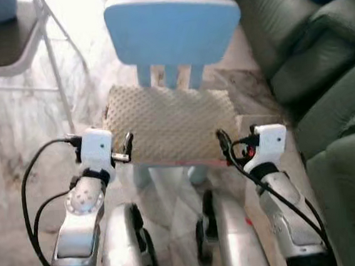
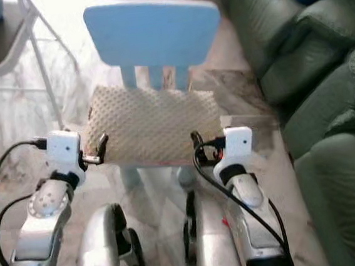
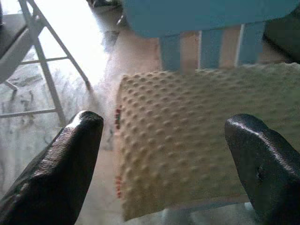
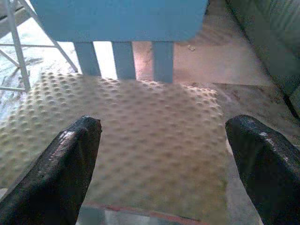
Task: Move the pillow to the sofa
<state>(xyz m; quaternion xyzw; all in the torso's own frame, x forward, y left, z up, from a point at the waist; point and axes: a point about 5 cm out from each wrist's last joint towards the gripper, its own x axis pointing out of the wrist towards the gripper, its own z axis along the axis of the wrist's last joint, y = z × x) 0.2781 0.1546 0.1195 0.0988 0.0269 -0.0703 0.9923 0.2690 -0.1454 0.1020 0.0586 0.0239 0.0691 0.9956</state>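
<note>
The left gripper [image 1: 128, 151] hangs with fingers spread wide just off the pillow's near-left corner, the pillow [image 1: 171, 122] lying flat on the seat of the blue chair [image 1: 173, 31], long axis running crosswise between the two arms. The right gripper [image 1: 224, 142], fingers equally wide, sits at the near-right corner, about as close. The sofa [image 1: 322, 62] stands well right of the pillow.
</note>
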